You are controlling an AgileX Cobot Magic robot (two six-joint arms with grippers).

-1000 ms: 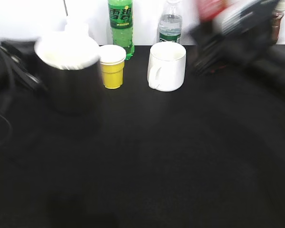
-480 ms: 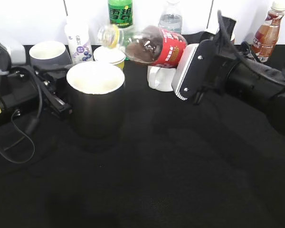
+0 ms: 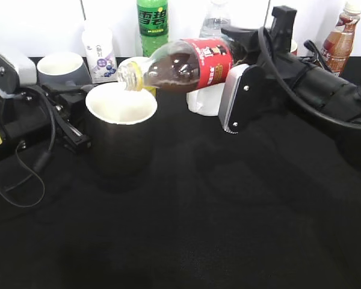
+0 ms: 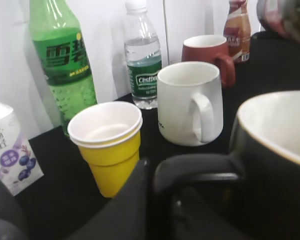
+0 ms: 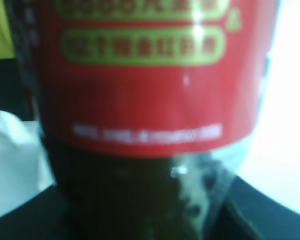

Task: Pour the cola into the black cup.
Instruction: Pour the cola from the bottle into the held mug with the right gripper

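Note:
The cola [image 3: 186, 63] lies almost level in the air, its open mouth just over the far rim of the black cup [image 3: 120, 135]. My right gripper [image 3: 240, 63] is shut on the bottle's lower half. In the right wrist view the red label and dark liquid [image 5: 140, 100] fill the frame. The black cup is held up in the air, and its inside looks white. My left gripper [image 3: 72, 123] is shut on the cup's handle. The left wrist view shows the cup [image 4: 277, 165], its handle [image 4: 197, 167] and my left gripper [image 4: 162, 200] around the handle.
Behind the cup stand a yellow paper cup [image 4: 107, 145], a white mug [image 4: 190, 102], a green soda bottle [image 4: 62, 60], a water bottle [image 4: 142, 60] and a dark red mug [image 4: 210, 52]. A grey mug [image 3: 60, 67], a small white bottle [image 3: 99, 51] and a tea bottle [image 3: 340, 36] stand at the back.
The right arm has turned and lowered the cola's mouth down to the black cup's rim. The cup and the left gripper have hardly moved in the last half second.

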